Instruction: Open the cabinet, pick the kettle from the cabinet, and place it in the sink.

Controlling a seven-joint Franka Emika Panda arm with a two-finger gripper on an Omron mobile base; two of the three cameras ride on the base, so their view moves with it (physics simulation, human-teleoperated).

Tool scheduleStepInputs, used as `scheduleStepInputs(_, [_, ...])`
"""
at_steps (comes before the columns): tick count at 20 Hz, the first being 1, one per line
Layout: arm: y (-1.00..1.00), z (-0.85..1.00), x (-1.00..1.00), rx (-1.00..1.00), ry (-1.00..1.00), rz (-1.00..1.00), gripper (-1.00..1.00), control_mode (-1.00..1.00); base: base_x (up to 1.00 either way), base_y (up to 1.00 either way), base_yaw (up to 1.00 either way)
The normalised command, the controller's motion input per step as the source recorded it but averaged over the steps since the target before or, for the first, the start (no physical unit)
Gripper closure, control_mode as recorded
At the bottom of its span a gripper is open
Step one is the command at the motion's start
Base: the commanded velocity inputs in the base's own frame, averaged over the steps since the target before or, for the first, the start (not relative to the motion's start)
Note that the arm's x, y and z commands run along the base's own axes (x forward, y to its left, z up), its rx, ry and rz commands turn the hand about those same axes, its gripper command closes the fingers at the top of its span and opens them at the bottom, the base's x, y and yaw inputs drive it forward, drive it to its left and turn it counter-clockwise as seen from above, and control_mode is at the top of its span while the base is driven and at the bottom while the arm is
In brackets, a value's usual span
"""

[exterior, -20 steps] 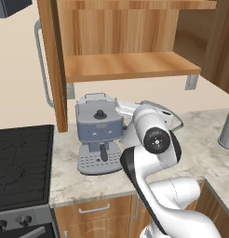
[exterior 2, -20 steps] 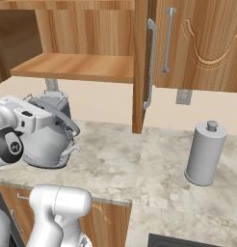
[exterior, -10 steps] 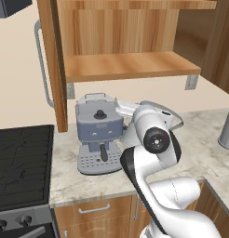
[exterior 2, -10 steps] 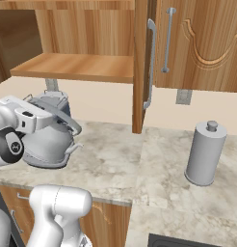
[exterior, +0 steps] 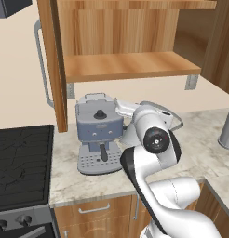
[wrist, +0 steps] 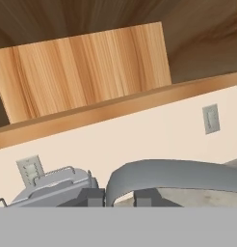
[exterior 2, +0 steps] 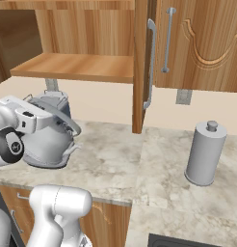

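The cabinet [exterior: 130, 65] stands open, its shelf [exterior 2: 77, 66] bare, with one door swung out at the left [exterior: 53, 60] and the other seen edge-on [exterior 2: 139, 62]. The silver-grey kettle [exterior 2: 46, 144] sits low at the marble counter, right of the coffee machine; I cannot tell if it touches the counter. My gripper [wrist: 118, 198] is shut on its arched handle [wrist: 173, 173], which also shows behind my arm [exterior: 171, 117]. My white hand [exterior 2: 21, 116] comes in from the left over the kettle. A black strip, probably the sink's rim [exterior 2: 188, 240], lies at the bottom edge.
A grey-blue coffee machine [exterior: 98, 132] stands beside the kettle. A tall grey cylinder with a knob [exterior 2: 203, 154] stands on the counter to the right. The black stovetop [exterior: 21, 162] lies left. A closed carved door [exterior 2: 202, 43] hangs at the upper right.
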Motion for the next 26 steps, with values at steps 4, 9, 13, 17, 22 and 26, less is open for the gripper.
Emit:
scheduleStepInputs(4, [0.0,0.0,0.0,0.0,0.0,0.0,1.0,1.0,0.0,0.0,0.0])
scheduleStepInputs(9, [0.0,0.0,0.0,0.0,0.0,0.0,1.0,1.0,-0.19,0.0,-0.05])
scheduleStepInputs(13, [0.0,0.0,0.0,0.0,0.0,0.0,1.0,1.0,-0.47,0.0,-0.12])
scheduleStepInputs(17, [0.0,0.0,0.0,0.0,0.0,0.0,1.0,1.0,-0.52,0.0,-0.13])
scheduleStepInputs(22, [0.0,0.0,0.0,0.0,0.0,0.0,1.0,1.0,-0.44,0.01,-0.06])
scheduleStepInputs(26, [0.0,0.0,0.0,0.0,0.0,0.0,1.0,1.0,-0.24,0.0,0.1])
